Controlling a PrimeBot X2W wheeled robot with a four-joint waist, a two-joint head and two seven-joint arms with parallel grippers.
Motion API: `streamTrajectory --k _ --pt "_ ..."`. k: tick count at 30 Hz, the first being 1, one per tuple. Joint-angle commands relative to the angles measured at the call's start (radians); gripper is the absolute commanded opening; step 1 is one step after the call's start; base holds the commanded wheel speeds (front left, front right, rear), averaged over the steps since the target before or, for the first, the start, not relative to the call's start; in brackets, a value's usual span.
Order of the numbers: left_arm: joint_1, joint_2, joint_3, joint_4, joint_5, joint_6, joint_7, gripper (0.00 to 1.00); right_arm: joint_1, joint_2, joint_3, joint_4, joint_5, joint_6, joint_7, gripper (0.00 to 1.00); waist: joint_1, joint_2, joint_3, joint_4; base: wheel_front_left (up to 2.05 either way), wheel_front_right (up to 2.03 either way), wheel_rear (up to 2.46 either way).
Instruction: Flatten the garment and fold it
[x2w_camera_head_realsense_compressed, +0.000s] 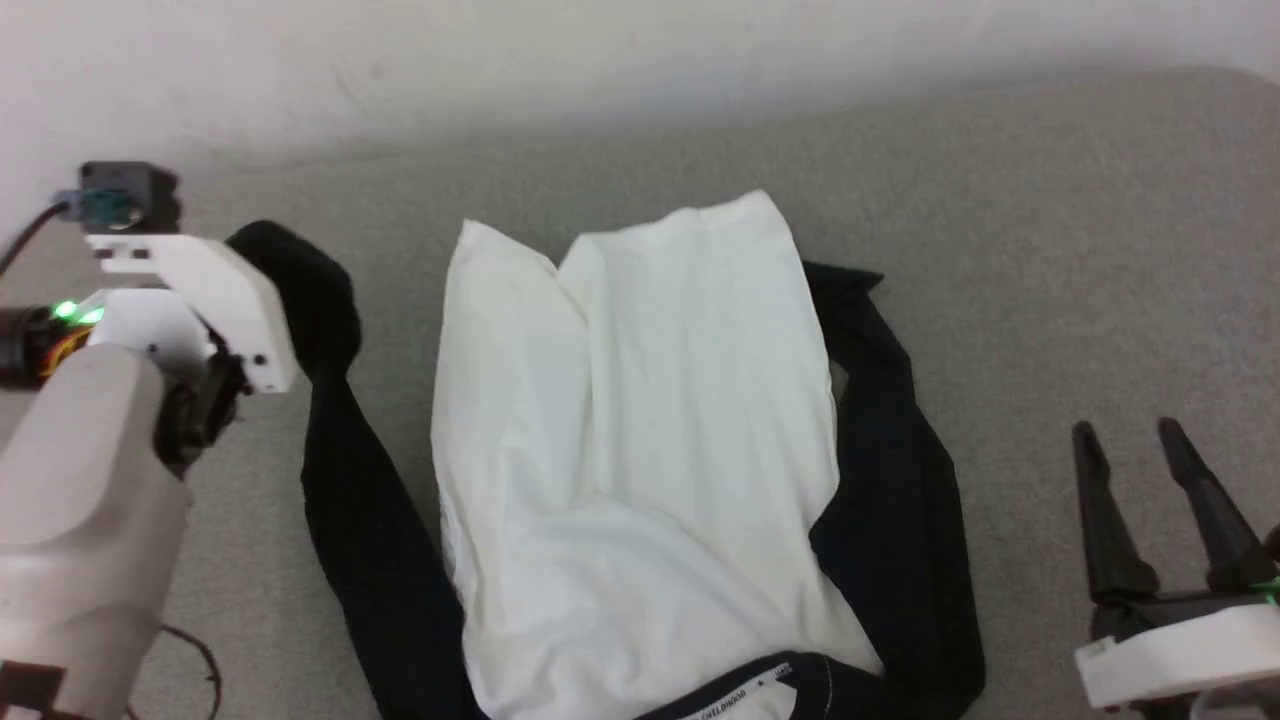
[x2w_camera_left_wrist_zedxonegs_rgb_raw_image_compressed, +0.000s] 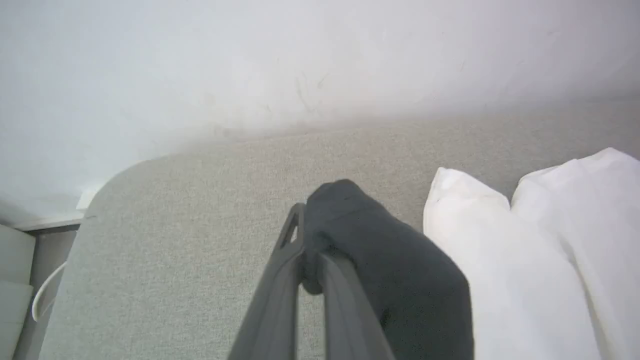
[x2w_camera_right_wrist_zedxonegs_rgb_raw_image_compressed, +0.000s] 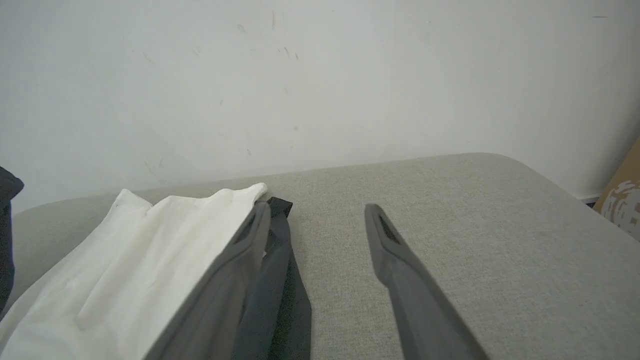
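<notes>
The garment (x2w_camera_head_realsense_compressed: 640, 420) lies on the grey surface, white torso panel up, with its collar at the near edge and a lengthwise crease in the panel. Black sleeves run down both sides, one on the left (x2w_camera_head_realsense_compressed: 340, 470) and one on the right (x2w_camera_head_realsense_compressed: 890, 450). My left gripper (x2w_camera_left_wrist_zedxonegs_rgb_raw_image_compressed: 312, 240) is shut on the far end of the left black sleeve (x2w_camera_left_wrist_zedxonegs_rgb_raw_image_compressed: 380, 250), holding it bunched well above the surface beside the white panel (x2w_camera_left_wrist_zedxonegs_rgb_raw_image_compressed: 525, 250). My right gripper (x2w_camera_head_realsense_compressed: 1128, 430) stands open to the right of the garment with nothing between its fingers. In the right wrist view it (x2w_camera_right_wrist_zedxonegs_rgb_raw_image_compressed: 317, 210) is beside the right sleeve (x2w_camera_right_wrist_zedxonegs_rgb_raw_image_compressed: 280, 280).
The grey padded surface (x2w_camera_head_realsense_compressed: 1050, 250) ends at a white wall behind. Its rounded left corner (x2w_camera_left_wrist_zedxonegs_rgb_raw_image_compressed: 110, 185) drops off, with a white cable (x2w_camera_left_wrist_zedxonegs_rgb_raw_image_compressed: 45, 295) below it. A brown patterned object (x2w_camera_right_wrist_zedxonegs_rgb_raw_image_compressed: 622, 200) sits past the right edge. Bare surface lies right of the garment.
</notes>
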Motion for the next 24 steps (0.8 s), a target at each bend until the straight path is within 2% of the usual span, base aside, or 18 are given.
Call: streamTrajectory --k 1,6,10,12,15,19,24 --pt "0.019 -0.009 -0.011 -0.035 0.015 0.004 -0.018 0.0 0.011 -0.001 -0.017 0.0 0.0 -0.002 0.005 1.0 0.0 -0.0001 -0.078 0.039 0.0 0.0 0.0" --pt "0.071 -0.071 -0.089 -0.215 0.051 0.001 -0.043 0.0 0.035 -0.001 -0.085 -0.021 -0.018 -0.002 0.032 1.0 0.0 -0.0001 -0.132 0.047 0.0 0.0 0.0" --pt "0.132 -0.166 -0.196 -0.333 0.071 -0.012 -0.028 0.0 0.045 -0.001 -0.112 -0.05 -0.026 -0.002 0.056 1.0 0.0 -0.0001 -0.147 0.04 0.0 0.0 0.0" --pt "0.156 -0.216 -0.259 -0.355 0.072 -0.041 -0.016 0.0 0.044 -0.001 -0.115 -0.063 -0.029 -0.002 0.068 1.0 0.0 -0.0001 -0.144 0.028 0.0 0.0 0.0" --pt "0.175 -0.298 -0.356 -0.329 0.079 -0.081 0.007 0.0 0.036 -0.001 -0.107 -0.08 -0.031 -0.002 0.079 1.0 0.0 -0.0001 -0.128 0.002 0.0 0.0 0.0" --pt "0.187 -0.397 -0.457 -0.22 0.084 -0.129 0.021 0.0 0.025 -0.001 -0.091 -0.089 -0.029 -0.002 0.088 1.0 0.0 -0.0001 -0.098 -0.043 0.0 0.0 0.0" --pt "0.178 -0.453 -0.538 -0.085 0.092 -0.155 -0.007 0.0 0.015 -0.001 -0.081 -0.087 -0.024 -0.002 0.091 1.0 0.0 -0.0001 -0.055 -0.09 0.0 0.0 0.0"
